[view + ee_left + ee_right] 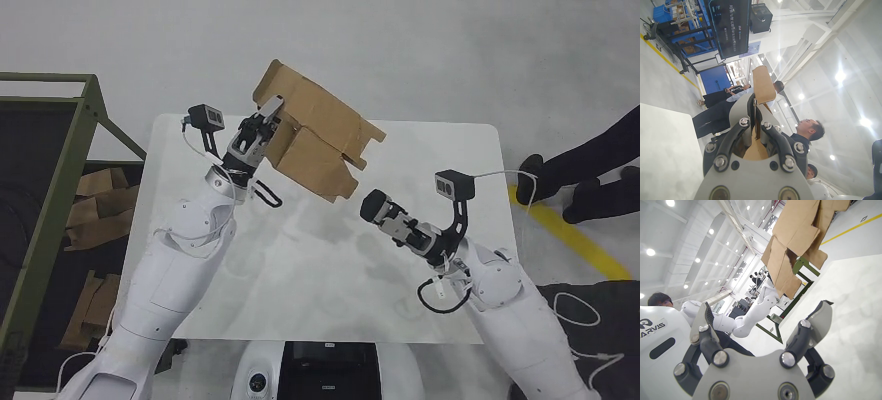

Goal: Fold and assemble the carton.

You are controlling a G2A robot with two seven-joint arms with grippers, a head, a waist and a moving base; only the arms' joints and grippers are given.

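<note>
Nearest you, the table is a smooth matte white slab w/ rounded corners. The widest room for moving is over its near half, btwn the two arms. Over its mid-right sits your right gripper, spread wide w/ nothing held: one finger shows a ribbed dark pad, the other a smooth grey shell. It points toward the carton's lower flap, near it but w/ a gap, no contact.

Further out, over the far-left part of the table, your left gripper is clamped on the carton, pinching a thin panel edge. The carton is plain brown corrugated board, matte, not yet a box: flat-ish panels creased at angles, notched flaps w/ cut slots, and one tab w/ rounded corners sticking past the fingertips. It's held up in the air, tilted, off the tabletop. In the top view its upper part overhangs the table's far edge.

Beyond the table's left edge stands a green metal rack w/ more brown cardboard pieces in it, close to the left arm. Off to the right, on grey floor, runs a yellow line.
</note>
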